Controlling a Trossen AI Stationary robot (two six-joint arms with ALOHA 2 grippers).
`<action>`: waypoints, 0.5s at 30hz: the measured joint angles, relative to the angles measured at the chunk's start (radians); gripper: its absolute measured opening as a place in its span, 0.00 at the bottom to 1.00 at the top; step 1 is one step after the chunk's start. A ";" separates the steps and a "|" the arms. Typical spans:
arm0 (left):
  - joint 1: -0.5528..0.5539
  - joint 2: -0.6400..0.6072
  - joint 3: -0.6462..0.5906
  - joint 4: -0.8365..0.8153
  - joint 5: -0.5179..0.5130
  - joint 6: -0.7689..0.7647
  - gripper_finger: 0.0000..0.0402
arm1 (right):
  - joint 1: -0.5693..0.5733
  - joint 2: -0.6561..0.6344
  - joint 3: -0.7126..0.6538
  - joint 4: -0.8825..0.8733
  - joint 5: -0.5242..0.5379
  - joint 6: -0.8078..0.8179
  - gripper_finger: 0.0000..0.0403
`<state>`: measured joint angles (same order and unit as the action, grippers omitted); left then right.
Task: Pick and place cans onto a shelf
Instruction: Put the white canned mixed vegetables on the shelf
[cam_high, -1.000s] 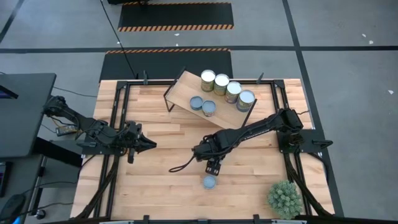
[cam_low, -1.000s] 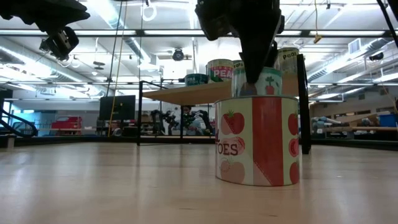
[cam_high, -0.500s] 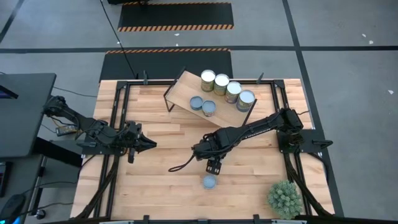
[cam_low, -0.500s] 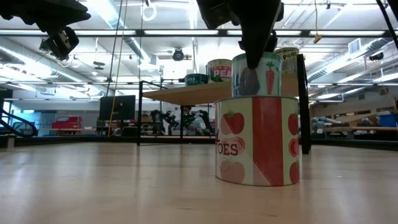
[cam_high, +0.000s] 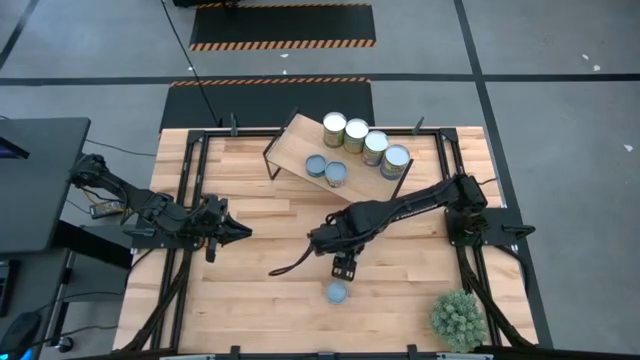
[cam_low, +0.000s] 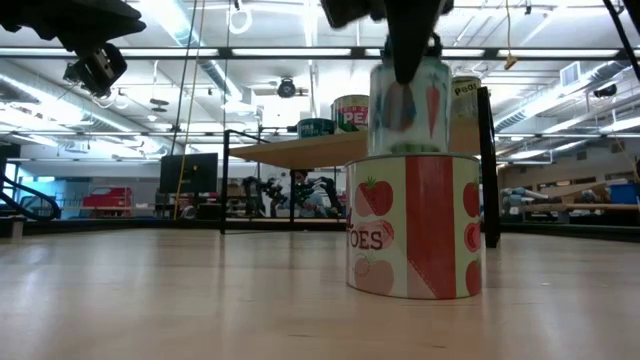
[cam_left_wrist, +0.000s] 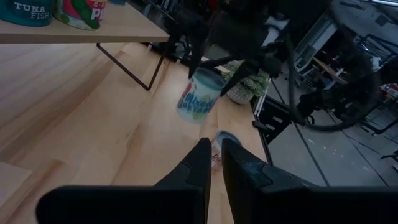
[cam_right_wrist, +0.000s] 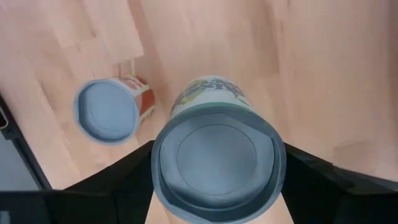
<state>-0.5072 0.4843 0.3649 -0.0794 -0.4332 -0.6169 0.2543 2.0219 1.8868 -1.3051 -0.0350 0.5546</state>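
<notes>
My right gripper (cam_high: 343, 266) hangs over the table's middle, shut on a small can (cam_low: 408, 105) with a carrot label and a blue-grey top (cam_right_wrist: 214, 163). A tomato can (cam_high: 337, 292) stands upright on the table just nearer the front edge. The shelf (cam_high: 300, 148) stands askew at the far side on thin dark legs. It bears several upright cans: a row of wide light-topped ones (cam_high: 356, 133) and two small blue-topped ones (cam_high: 315, 165). My left gripper (cam_high: 240, 232) waits shut at the table's left, touching nothing. My right gripper pinches the can between its two fingers (cam_right_wrist: 118, 180), one on each side of the wall just below the top rim (cam_right_wrist: 158, 163). The fingers come from above, pointing down. The can hangs upright under them, lifted clear of the table.
A spiky green potted plant (cam_high: 457, 318) stands at the near right corner. A dark cable (cam_high: 290, 266) trails over the wood left of the right gripper. Bare planks (cam_high: 260, 300) lie between the two arms. Dark frame rails (cam_high: 190, 190) run along the table's sides.
My right gripper has risen straight up with the carrot-label can. In the low view the can has climbed from behind the tomato can to well above its top. It stays upright. The tomato can and my left arm have kept still.
</notes>
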 joint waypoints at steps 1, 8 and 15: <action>0.000 0.000 0.000 -0.001 0.000 0.000 0.11 | -0.003 0.000 0.025 -0.026 0.007 -0.009 0.73; 0.000 0.000 0.000 -0.004 0.000 0.001 0.11 | -0.032 0.000 0.199 -0.172 0.106 -0.042 0.73; 0.000 0.000 0.000 -0.004 0.000 0.000 0.11 | -0.042 -0.001 0.265 -0.233 0.121 -0.063 0.73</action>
<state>-0.5072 0.4842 0.3646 -0.0830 -0.4332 -0.6170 0.2127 2.0213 2.1516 -1.5381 0.0856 0.4916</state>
